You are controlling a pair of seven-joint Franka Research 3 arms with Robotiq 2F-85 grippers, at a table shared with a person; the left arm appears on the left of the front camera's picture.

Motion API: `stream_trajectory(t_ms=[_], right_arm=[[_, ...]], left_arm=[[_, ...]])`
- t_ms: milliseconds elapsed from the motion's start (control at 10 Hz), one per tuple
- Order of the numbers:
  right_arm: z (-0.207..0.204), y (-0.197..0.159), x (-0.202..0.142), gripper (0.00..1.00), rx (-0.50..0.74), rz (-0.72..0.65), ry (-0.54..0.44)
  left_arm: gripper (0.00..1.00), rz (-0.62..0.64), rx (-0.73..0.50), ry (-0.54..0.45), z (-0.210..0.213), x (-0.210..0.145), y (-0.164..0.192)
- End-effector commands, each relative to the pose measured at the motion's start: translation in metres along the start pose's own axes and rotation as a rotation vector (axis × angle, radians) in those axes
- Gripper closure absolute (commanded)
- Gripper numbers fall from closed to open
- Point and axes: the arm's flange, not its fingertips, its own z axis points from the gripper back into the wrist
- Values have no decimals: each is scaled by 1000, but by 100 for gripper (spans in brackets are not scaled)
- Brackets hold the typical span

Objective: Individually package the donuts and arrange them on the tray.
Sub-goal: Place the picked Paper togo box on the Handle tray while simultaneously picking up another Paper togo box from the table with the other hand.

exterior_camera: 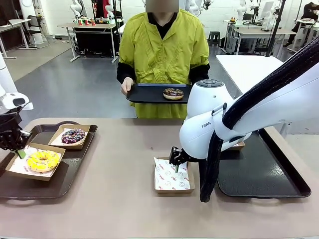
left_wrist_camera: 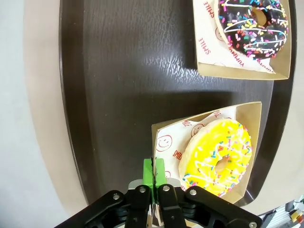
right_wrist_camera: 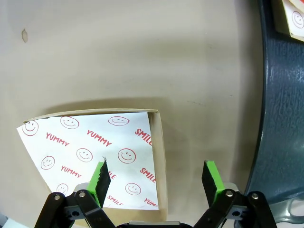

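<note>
On the left tray (exterior_camera: 75, 167), the left gripper (left_wrist_camera: 154, 176) pinches the yellow donut (left_wrist_camera: 217, 156)'s box edge (left_wrist_camera: 154, 142); right of it, the right gripper (right_wrist_camera: 156, 183) gapes over an empty box (right_wrist_camera: 159, 142).

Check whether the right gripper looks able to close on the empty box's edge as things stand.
Probably yes. The right gripper is open, and its fingers stand either side of the right wall of the empty box, with only bare table around it.

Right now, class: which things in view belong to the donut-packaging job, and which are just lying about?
Job:
yellow donut
purple-brown sprinkled donut
chocolate donut on the person's tray
empty paper-lined box
left tray
right tray

Lying about:
background tables
stool
</note>
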Motion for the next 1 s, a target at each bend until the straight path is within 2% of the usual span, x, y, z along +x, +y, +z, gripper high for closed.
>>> stream_trajectory(t_ms=[0,500,600,700,800,900], right_arm=[[-4,5,4,0,0,7,-22],[-5,4,4,0,10,16,-25],[-6,4,4,56,11,24,-25],[-5,4,4,57,11,27,-24],[-5,4,4,100,13,23,-22],[-4,4,4,100,13,19,-20]], left_arm=[[99,-6,47,-55,-8,-4,-4],[99,-20,73,-54,-14,-3,-6],[95,-26,72,-51,-15,-3,-6],[45,-29,67,-44,-14,-3,-6],[41,-29,63,-41,-14,-3,-6],[0,-30,60,-40,-12,-3,-6]])
